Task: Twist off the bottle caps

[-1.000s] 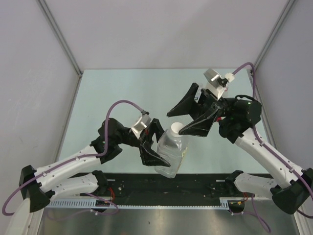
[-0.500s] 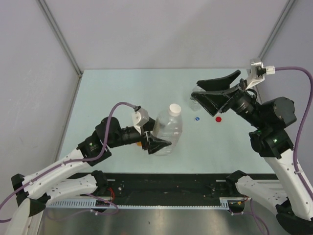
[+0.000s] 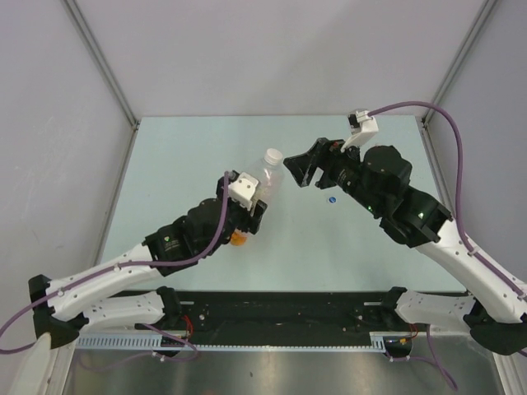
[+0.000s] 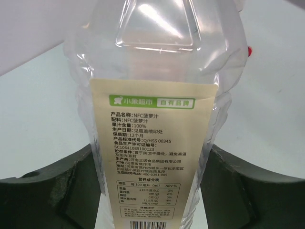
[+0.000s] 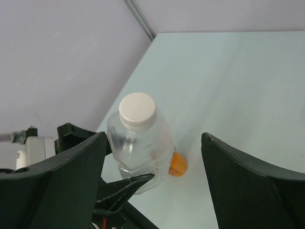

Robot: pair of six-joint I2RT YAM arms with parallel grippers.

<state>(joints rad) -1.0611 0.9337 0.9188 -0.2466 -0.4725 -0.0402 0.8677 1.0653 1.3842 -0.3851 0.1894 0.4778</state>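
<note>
Left fingers [image 4: 47, 195] clamp the clear bottle [image 3: 268, 177] at its label, midway between the desk's [image 3: 181, 156] side edges; it looks light and squashable, so the open right fingers [image 5: 257, 181] should pinch only its white cap [image 5: 137, 110].

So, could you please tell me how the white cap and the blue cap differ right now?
The white cap sits on the neck of the bottle, which the left gripper grips; the blue cap lies loose on the table. The white cap looks clearly larger than the blue cap. The white cap is raised above the surface, the blue cap flat on it. Both are round.
</note>
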